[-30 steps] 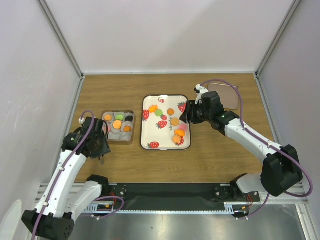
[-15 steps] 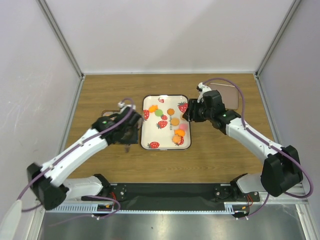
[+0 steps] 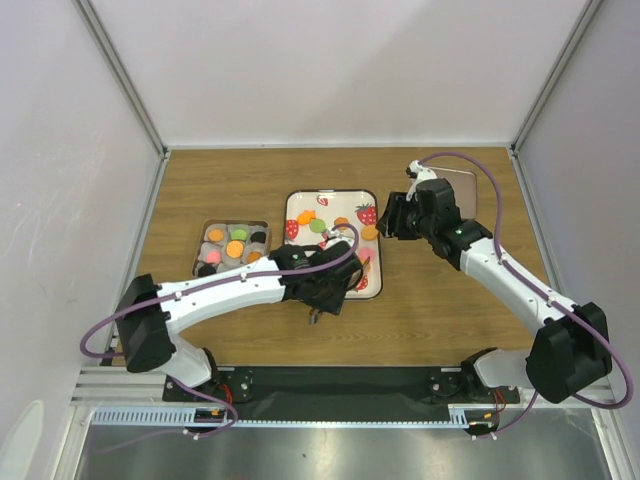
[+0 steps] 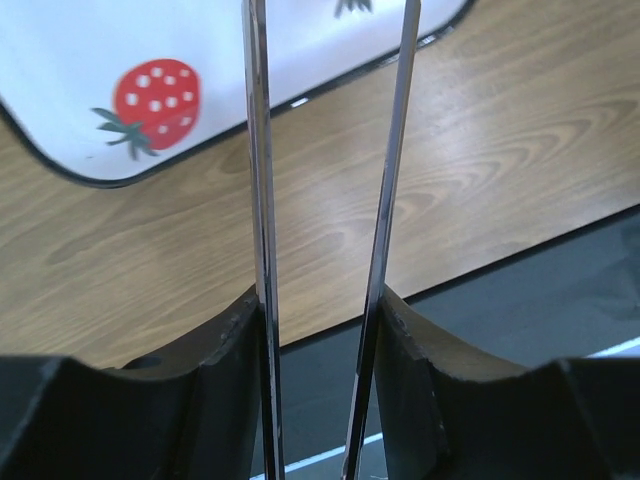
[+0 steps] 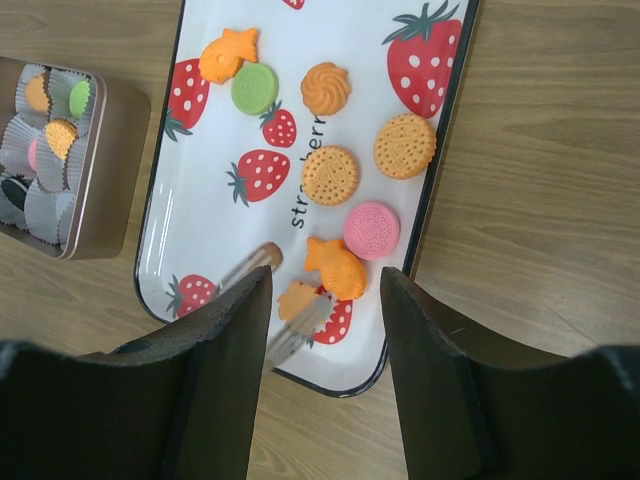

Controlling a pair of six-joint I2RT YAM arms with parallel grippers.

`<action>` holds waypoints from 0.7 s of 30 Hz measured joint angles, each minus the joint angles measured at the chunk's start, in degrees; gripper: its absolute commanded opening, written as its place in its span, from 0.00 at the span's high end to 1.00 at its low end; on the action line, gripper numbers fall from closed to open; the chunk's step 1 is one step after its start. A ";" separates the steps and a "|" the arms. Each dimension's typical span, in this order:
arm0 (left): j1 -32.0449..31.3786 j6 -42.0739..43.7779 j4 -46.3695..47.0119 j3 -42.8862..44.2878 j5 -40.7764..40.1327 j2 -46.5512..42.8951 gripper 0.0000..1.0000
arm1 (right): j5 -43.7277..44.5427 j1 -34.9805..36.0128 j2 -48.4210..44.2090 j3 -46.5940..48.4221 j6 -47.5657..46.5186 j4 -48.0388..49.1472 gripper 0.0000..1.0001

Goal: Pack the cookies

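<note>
- Presently, a white tray (image 5: 360, 40) with a dark rim lies mid-bench (image 5: 530, 200), its face covered in strawberry prints (image 5: 428, 55).
- Eight loose cookies (image 5: 330, 175) are counted on the tray in the right wrist view. They are one green disc (image 5: 254, 88), one pink disc (image 5: 371, 229), two round orange discs, one orange swirl (image 5: 326, 88) and three orange pieces of irregular outline.
- The loose pieces lie mostly on the tray's right half. The pink disc sits just beside an orange piece (image 5: 335, 268), and two orange pieces at the near end touch.
- A shallow rectangular box (image 5: 110, 170) stands on the bench to the left of the tray, apart from it. It is lined with white paper cups (image 5: 45, 210).
- The cups hold further cookies, one apiece where visible, in orange, green, pink and black. Some cups cannot be made out.
- A flat brown panel (image 3: 458, 188) lies on the bench beyond the right arm and is partly hidden by it.
- The left claw (image 4: 325, 120) is at the tray's near edge, its arm stretched across in front of the box. Its two thin metal blades (image 4: 262, 200) stand apart with nothing between them. The tips run out of the left wrist view.
- The right claw (image 3: 390, 218) hangs over the tray's far right edge. Its black fingers (image 5: 215, 380) are spread and empty.
</note>
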 measured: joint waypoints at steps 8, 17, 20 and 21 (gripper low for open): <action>-1.01 0.20 0.92 0.04 1.18 1.88 0.51 | 0.07 0.00 -0.85 0.00 -0.02 -0.02 0.47; -1.79 0.31 0.61 0.04 0.83 3.21 0.51 | 0.07 0.17 -1.05 0.00 -0.02 -0.02 0.46; -1.88 0.31 -0.02 0.04 0.37 3.30 0.50 | 0.07 0.17 -1.05 0.00 -0.02 -0.02 0.46; -1.92 0.31 -0.28 0.04 0.15 3.32 0.50 | 0.07 0.17 -1.05 0.00 -0.02 -0.02 0.47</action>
